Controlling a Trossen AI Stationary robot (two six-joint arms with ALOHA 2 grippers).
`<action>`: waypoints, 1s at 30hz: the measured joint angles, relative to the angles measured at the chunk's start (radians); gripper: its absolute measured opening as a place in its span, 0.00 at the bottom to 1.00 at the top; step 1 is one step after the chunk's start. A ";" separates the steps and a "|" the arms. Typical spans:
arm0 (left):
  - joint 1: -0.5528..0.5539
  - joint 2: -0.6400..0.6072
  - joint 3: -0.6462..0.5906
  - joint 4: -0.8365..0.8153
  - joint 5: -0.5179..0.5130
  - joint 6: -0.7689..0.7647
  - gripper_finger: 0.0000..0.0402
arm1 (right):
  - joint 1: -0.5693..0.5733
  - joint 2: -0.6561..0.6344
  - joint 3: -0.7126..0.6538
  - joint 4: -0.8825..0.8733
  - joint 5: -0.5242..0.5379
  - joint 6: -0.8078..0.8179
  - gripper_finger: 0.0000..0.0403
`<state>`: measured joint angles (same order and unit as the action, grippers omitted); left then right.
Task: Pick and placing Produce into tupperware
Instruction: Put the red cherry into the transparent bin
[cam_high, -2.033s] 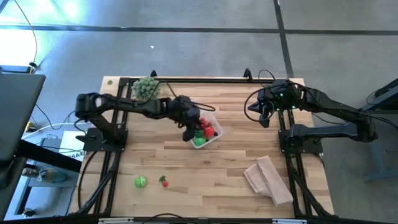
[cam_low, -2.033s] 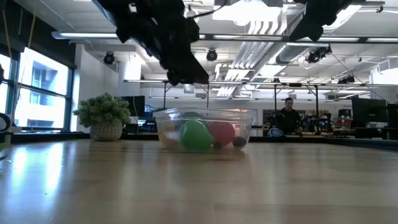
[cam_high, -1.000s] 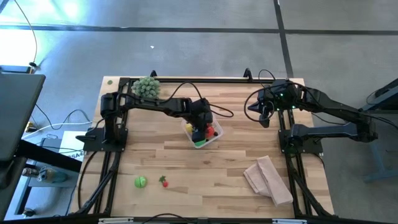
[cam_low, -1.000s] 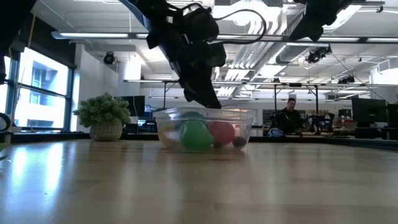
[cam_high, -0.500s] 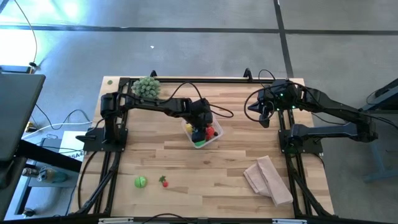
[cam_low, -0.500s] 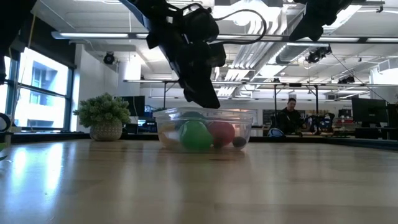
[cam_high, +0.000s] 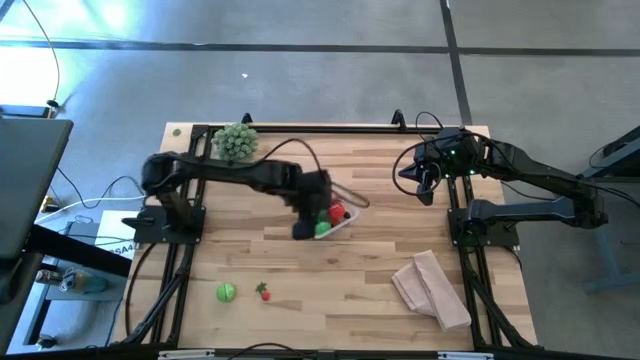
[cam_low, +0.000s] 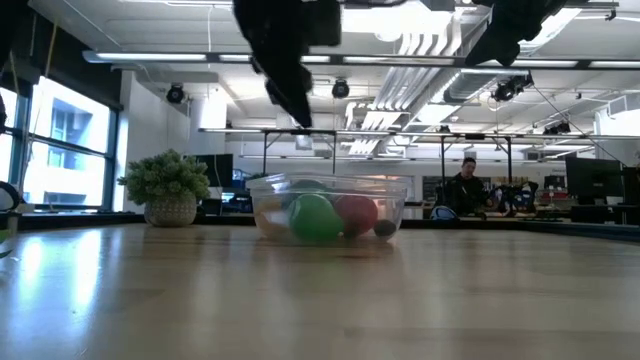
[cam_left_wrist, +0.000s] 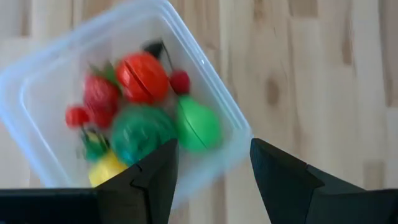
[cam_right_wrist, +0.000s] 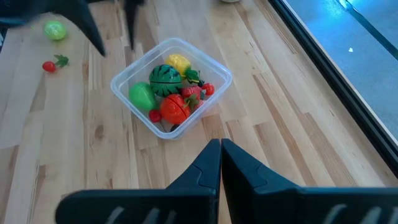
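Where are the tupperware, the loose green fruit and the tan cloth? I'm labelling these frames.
tupperware (cam_right_wrist: 219, 76): right wrist view, clear rim corner.
loose green fruit (cam_high: 227, 292): high view, its middle.
tan cloth (cam_high: 433, 288): high view, middle of the fold.

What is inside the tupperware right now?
The tupperware holds a light green fruit, a dark green one, a yellow piece, a red tomato-like piece and small red berries. Anything beneath this pile is covered.
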<state>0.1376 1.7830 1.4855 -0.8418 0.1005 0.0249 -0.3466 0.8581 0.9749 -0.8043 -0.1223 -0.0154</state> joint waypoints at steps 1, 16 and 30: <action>-0.021 -0.020 -0.004 -0.025 -0.020 -0.018 0.47 | 0.000 0.000 0.000 0.000 0.000 0.000 0.01; -0.475 -0.310 -0.326 -0.072 -0.334 -0.619 0.48 | 0.000 0.000 0.000 0.000 0.000 0.000 0.01; -0.757 -0.302 -0.484 0.133 -0.420 -0.536 0.48 | 0.000 0.000 0.000 0.000 0.000 0.000 0.01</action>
<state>-0.6194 1.4811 1.0012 -0.7091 -0.3196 -0.5112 -0.3466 0.8581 0.9749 -0.8043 -0.1223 -0.0154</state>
